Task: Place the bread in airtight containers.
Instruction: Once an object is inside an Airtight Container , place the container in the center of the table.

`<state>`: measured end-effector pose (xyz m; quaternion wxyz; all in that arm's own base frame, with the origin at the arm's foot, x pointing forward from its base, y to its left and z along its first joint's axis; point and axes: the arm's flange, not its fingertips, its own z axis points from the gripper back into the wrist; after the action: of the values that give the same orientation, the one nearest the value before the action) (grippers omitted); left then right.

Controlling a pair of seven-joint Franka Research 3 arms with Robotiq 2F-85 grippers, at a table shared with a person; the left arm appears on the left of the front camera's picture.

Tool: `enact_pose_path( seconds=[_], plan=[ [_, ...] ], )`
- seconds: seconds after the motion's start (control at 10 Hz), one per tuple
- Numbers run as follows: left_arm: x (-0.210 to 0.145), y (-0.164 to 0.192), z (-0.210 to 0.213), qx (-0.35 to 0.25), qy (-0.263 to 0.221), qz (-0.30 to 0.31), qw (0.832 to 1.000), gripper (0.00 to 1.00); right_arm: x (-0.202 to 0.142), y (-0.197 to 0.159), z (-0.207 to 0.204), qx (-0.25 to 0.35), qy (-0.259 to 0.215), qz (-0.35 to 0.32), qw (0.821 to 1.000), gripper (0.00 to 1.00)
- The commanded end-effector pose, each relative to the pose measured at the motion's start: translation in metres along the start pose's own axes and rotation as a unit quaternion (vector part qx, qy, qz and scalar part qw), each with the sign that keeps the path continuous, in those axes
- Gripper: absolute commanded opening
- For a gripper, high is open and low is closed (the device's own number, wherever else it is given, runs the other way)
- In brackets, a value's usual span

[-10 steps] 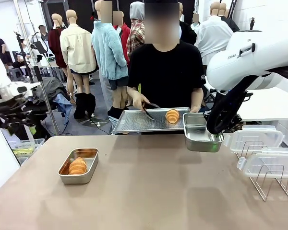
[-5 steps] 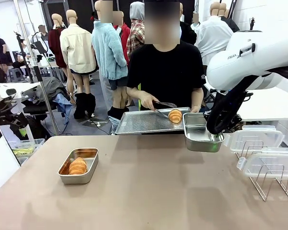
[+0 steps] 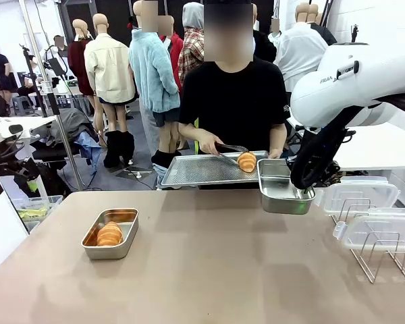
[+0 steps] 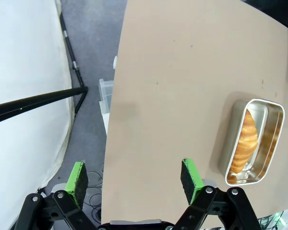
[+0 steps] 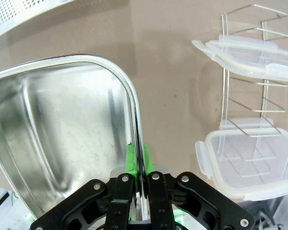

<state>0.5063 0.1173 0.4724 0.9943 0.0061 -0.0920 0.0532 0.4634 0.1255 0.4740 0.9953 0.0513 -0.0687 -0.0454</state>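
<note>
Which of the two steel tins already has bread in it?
The left tin, flat on the table, holds a croissant roll; the right tin, clamped at its rim by the right gripper, is empty.

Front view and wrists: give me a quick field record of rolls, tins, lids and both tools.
roll 1: golden-brown croissant-shaped roll inside small rectangular steel tin on table, lid off
roll 2: matching roll on large perforated metal tray, person's tongs at it
second tin: empty steel tin, rim clamped in right tool
left arm: left tool open, holding nothing
lids: two clear plastic lids on wire rack
</note>
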Motion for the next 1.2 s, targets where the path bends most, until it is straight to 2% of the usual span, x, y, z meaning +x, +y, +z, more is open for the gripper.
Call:
enact_pose_path(
  seconds=[0.0,1.1],
  plan=[
    [-0.0003,0.0,0.0024,0.001,0.001,0.001,1.0,1.0,-0.0027,-0.0002,0.0013,0.002,-0.004,-0.001,1.0,0.0],
    [-0.0003,0.0,0.0024,0.001,0.001,0.001,1.0,1.0,-0.0027,-0.0002,0.0013,0.002,-0.004,-0.001,1.0,0.0]
  ],
)
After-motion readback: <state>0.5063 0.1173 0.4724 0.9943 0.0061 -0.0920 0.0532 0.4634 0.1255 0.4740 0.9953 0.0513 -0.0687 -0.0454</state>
